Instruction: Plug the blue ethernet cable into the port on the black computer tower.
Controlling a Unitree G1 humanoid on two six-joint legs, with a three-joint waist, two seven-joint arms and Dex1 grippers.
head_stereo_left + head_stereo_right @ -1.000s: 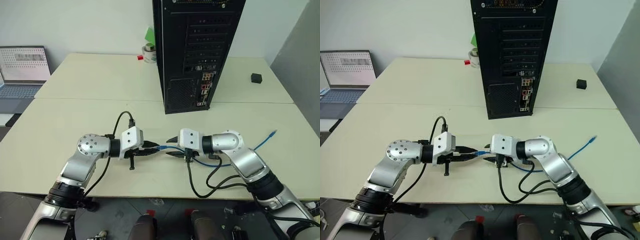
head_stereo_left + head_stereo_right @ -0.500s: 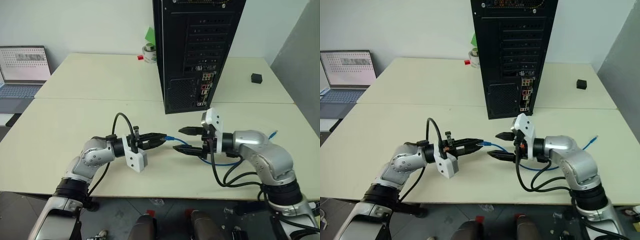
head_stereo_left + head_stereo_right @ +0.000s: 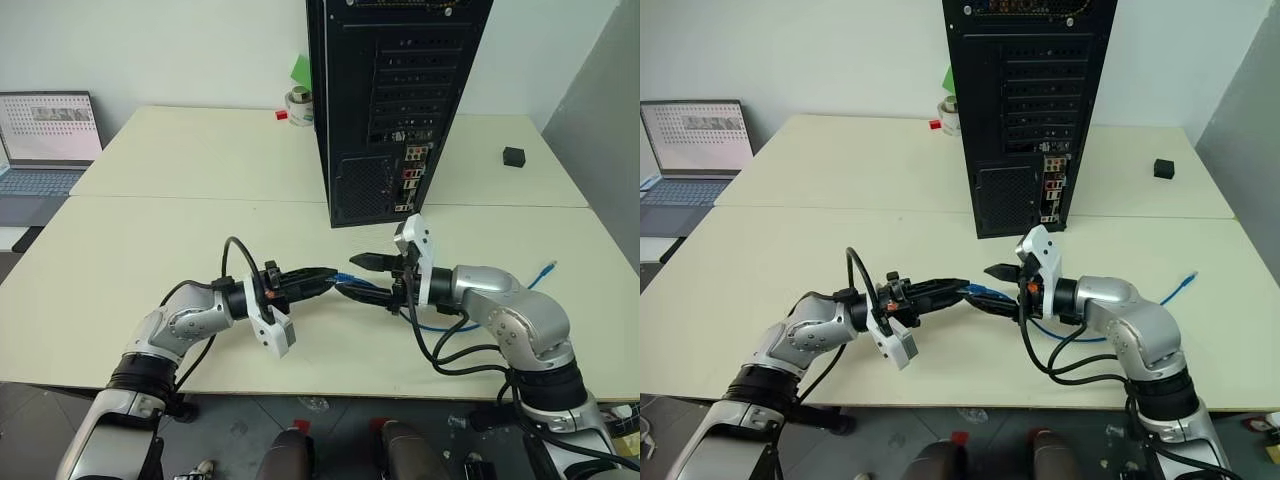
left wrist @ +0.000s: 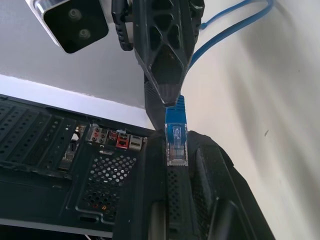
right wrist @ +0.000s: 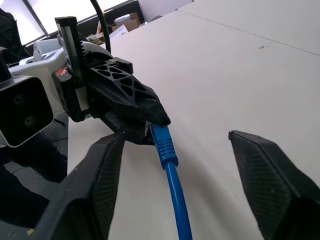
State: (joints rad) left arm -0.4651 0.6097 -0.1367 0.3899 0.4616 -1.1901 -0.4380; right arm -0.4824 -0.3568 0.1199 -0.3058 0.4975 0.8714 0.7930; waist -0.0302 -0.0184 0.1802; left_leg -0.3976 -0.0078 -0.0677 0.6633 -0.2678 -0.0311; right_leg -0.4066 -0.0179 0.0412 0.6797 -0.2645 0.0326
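I see my left end effector (image 3: 325, 277) clenched on one plug of the blue ethernet cable (image 5: 170, 170), holding it well above the counter (image 3: 150, 230) and pointing toward three o'clock. My right end effector (image 3: 362, 277) faces it from the three o'clock side, its fingers (image 5: 100, 185) spread apart with the cable running between them, gripping nothing. The two end effectors nearly meet tip to tip. From the plug the cable trails under my right arm and out across the counter, its far plug (image 3: 545, 267) lying toward three o'clock near the edge. The black computer tower (image 3: 390, 100) stands upright at twelve o'clock from the end effectors, rear panel toward me, its coloured ports (image 3: 410, 180) low on the right side, well apart from the held plug.
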